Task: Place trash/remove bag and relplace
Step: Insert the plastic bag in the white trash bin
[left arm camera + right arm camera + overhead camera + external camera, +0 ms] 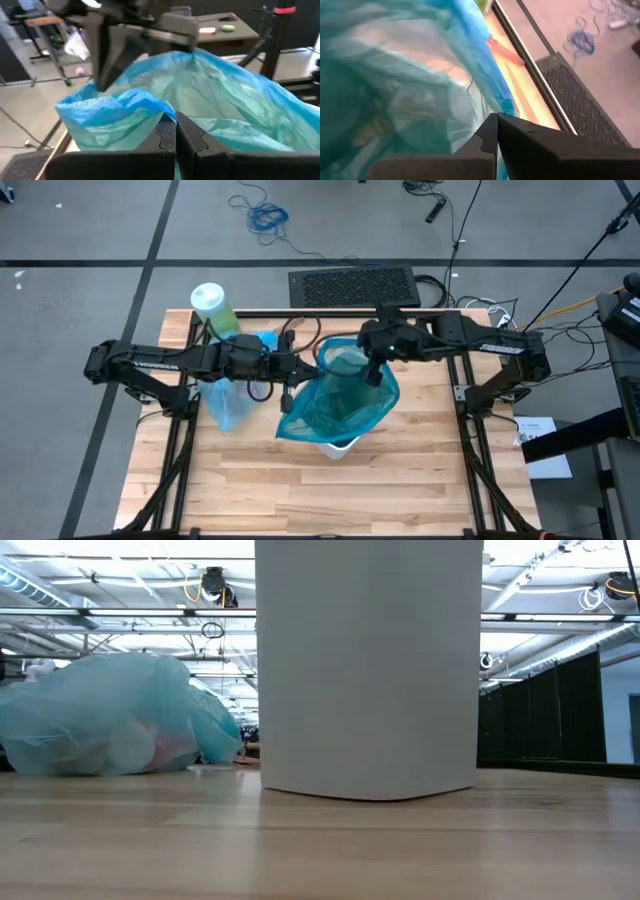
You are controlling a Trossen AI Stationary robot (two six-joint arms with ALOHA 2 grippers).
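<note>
Both arms meet over the middle of the table (250, 480), working the bag (340, 405) that sits draped over the white bin (368, 670). The left gripper (176, 137) has its fingers fully closed, pinching the blue rim on its side; the right gripper (496, 131) is closed too, clamped on the opposite rim. So the bag's mouth stretches between them, running left to right, with the bin straight below. A second, filled bag (228, 402) lies on the table just beside the left arm, near a green bottle (214, 308). Next move looks like opening the left gripper to let go of the rim while the right keeps its hold.
</note>
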